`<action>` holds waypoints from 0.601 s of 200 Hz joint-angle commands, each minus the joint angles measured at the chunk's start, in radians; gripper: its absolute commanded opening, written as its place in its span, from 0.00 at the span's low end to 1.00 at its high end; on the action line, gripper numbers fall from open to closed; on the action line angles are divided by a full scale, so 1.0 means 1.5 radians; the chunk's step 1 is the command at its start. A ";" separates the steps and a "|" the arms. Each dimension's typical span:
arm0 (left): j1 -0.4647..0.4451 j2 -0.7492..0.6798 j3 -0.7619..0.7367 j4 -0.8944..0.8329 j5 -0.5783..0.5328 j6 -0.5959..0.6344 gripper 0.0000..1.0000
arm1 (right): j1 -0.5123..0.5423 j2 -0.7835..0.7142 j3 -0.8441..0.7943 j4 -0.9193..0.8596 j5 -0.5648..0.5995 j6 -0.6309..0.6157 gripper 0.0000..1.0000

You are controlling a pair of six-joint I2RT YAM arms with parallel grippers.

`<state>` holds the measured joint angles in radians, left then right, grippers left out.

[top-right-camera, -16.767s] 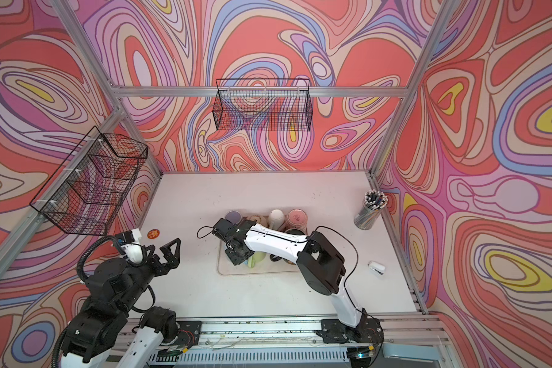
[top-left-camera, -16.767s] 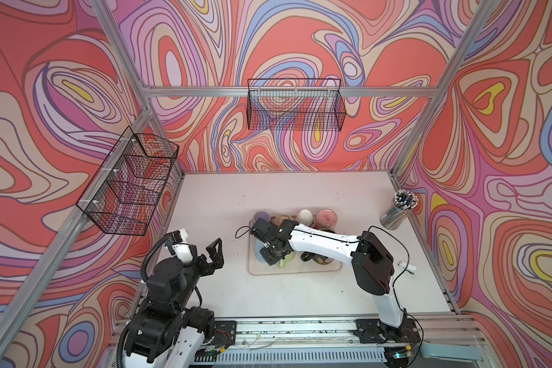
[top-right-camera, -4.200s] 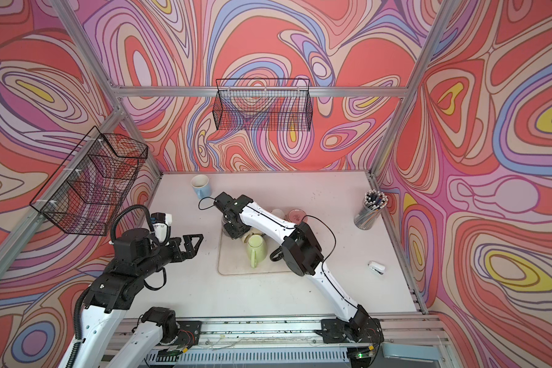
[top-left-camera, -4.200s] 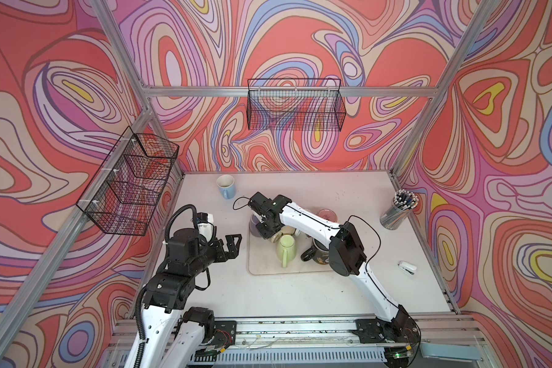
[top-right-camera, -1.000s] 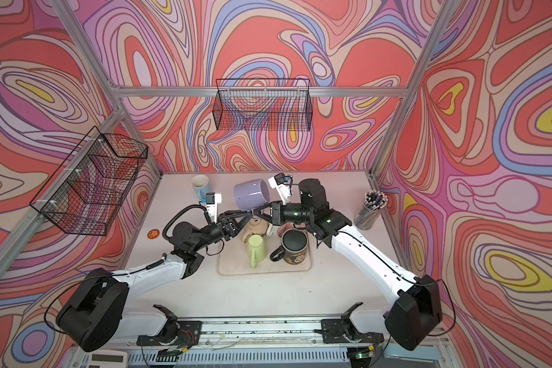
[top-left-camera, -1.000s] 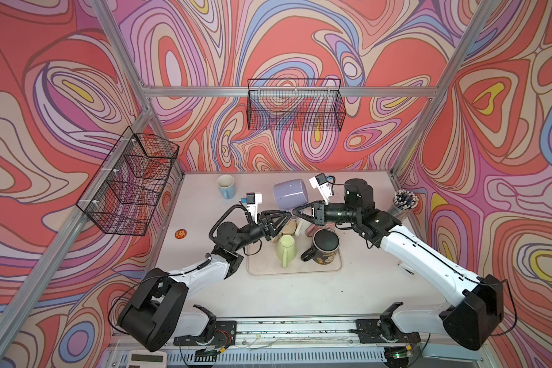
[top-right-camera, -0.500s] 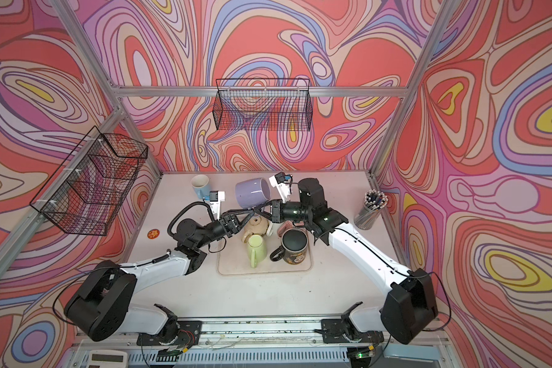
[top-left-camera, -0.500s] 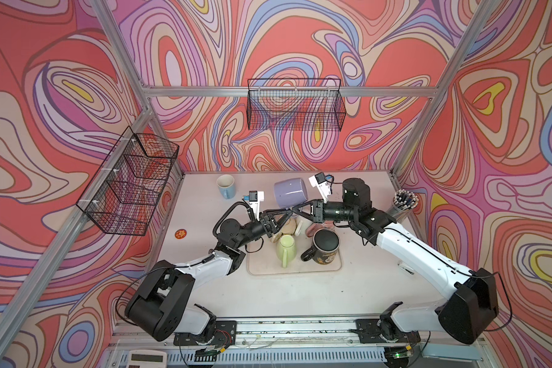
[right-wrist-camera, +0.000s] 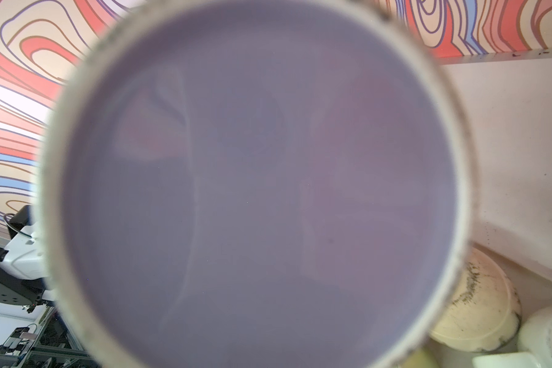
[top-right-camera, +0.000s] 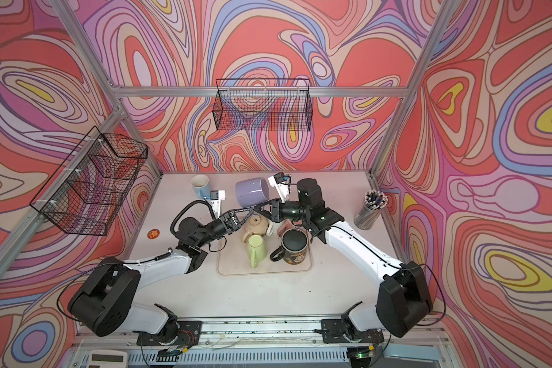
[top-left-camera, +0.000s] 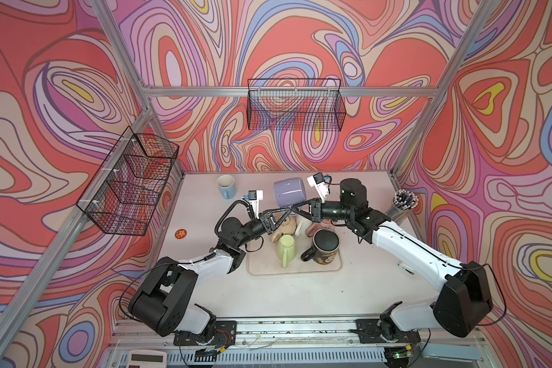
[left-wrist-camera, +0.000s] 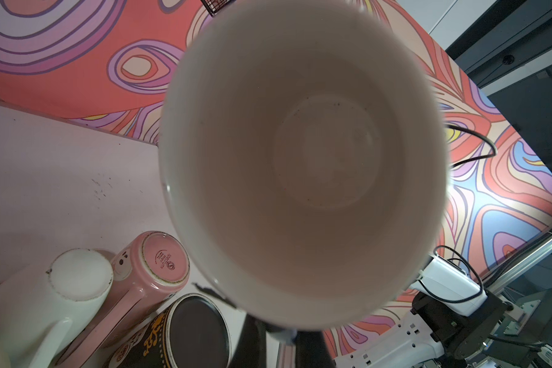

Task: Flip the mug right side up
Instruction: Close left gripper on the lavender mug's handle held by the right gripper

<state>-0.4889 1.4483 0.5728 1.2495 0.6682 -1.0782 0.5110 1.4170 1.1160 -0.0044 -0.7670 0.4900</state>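
Note:
The lavender mug (top-left-camera: 289,192) (top-right-camera: 252,192) hangs on its side in the air above the tray's back edge, in both top views. Its white inside (left-wrist-camera: 300,153) faces the left wrist camera, and its lavender base (right-wrist-camera: 252,178) fills the right wrist view. My left gripper (top-left-camera: 286,211) (top-right-camera: 250,208) reaches in from the left under the mug. In the left wrist view its dark fingers (left-wrist-camera: 252,344) are shut on a lavender piece of the mug's handle (left-wrist-camera: 282,334). My right gripper (top-left-camera: 295,207) (top-right-camera: 262,205) meets it there from the right, shut on the mug; its fingers are hidden in its wrist view.
A beige tray (top-left-camera: 300,272) holds a green mug (top-left-camera: 286,247), a black mug (top-left-camera: 325,247), a pink mug (left-wrist-camera: 153,264) and a cream one (top-left-camera: 287,224). A blue mug (top-left-camera: 226,186) stands at the back left, a pen cup (top-left-camera: 402,204) at the right, wire baskets on the walls.
My left gripper has closed on the mug's handle from wide open. The mug and the right arm have risen.

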 commanded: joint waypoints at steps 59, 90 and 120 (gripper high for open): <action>-0.019 -0.011 -0.015 0.060 0.011 0.063 0.00 | 0.022 0.005 -0.002 -0.002 -0.039 0.009 0.24; -0.019 -0.017 -0.024 0.064 0.008 0.070 0.00 | 0.016 -0.006 0.005 -0.014 -0.037 0.002 0.26; -0.019 -0.022 -0.028 0.066 0.007 0.074 0.00 | 0.009 -0.015 0.007 -0.021 -0.036 -0.002 0.30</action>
<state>-0.5049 1.4471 0.5396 1.2514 0.6575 -1.0149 0.5232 1.4231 1.1114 -0.0532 -0.7853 0.4931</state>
